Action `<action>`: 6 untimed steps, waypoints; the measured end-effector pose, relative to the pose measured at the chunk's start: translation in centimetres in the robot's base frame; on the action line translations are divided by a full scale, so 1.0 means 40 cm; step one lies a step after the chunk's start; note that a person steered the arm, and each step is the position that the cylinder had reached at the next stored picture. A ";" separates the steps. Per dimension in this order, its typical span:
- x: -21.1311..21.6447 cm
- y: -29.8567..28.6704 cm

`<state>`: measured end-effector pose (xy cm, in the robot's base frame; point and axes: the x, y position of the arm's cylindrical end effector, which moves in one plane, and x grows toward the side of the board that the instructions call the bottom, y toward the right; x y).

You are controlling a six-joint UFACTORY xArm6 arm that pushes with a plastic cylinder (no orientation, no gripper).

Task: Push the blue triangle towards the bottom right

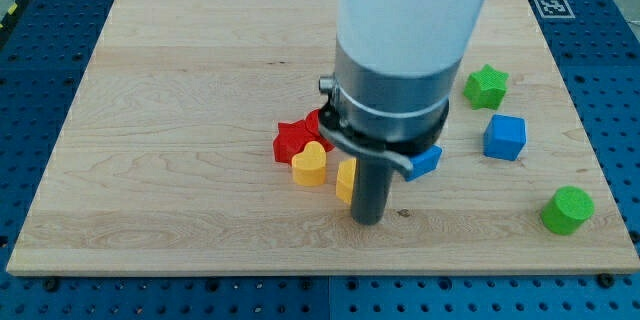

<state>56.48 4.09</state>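
The blue triangle shows only as a small blue corner at the view's right of the arm; most of it is hidden behind the arm. My tip rests on the board just below and left of it, near the view's middle bottom. A yellow block sits right against the rod's left side, partly hidden.
A yellow heart and a red star lie left of the rod, touching each other. A blue cube, a green star and a green cylinder lie at the view's right. The wooden board ends close below.
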 end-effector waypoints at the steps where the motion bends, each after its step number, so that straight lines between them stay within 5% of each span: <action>1: -0.075 -0.001; 3: -0.135 -0.027; 6: -0.135 0.195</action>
<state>51.06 11.89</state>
